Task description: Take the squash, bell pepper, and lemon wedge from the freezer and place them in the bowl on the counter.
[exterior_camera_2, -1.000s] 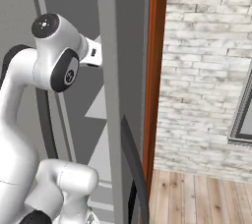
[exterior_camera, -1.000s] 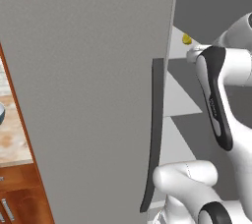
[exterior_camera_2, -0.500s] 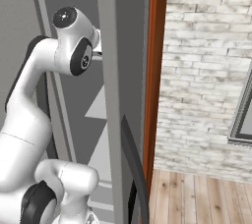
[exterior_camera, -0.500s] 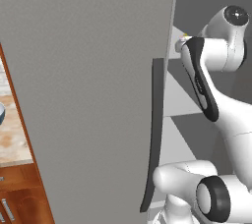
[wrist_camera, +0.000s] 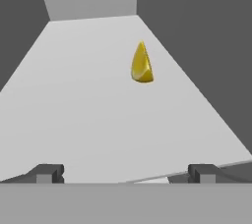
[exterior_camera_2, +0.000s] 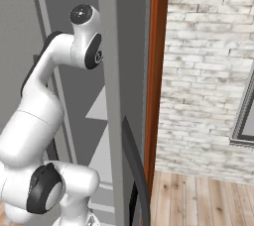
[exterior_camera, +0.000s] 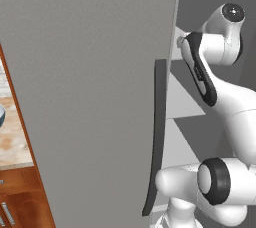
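1. The white arm (exterior_camera: 210, 77) reaches past the open grey door (exterior_camera: 95, 97) into the freezer (exterior_camera_2: 74, 121), its hand out of sight behind the door's edge in the right base view.

2. In the hand view, the gripper (wrist_camera: 125, 173) is spread wide with nothing between its two dark finger tips (wrist_camera: 45, 173) — it grasps nothing.

3. The lemon wedge (wrist_camera: 141, 64) — a small bright yellow chunk — stands on its cut face on the pale shelf (wrist_camera: 88, 110), well ahead of the gripper and a little right of its centre line, near the dark right-hand wall but apart from it.

4. The bowl (exterior_camera: 1, 116) is just visible at the far left edge of the left base view, on the tan counter (exterior_camera: 15, 142) beyond the door; too little of it is in frame to tell what it holds.

5. Progress, as a judgement: the freezer is open and the reach for the lemon wedge has begun, but the wedge is not yet picked up. Whether the squash and bell pepper are already in the bowl cannot be told.

6. The likely next move: advance along the shelf, shifting slightly right, until the tips straddle the wedge.
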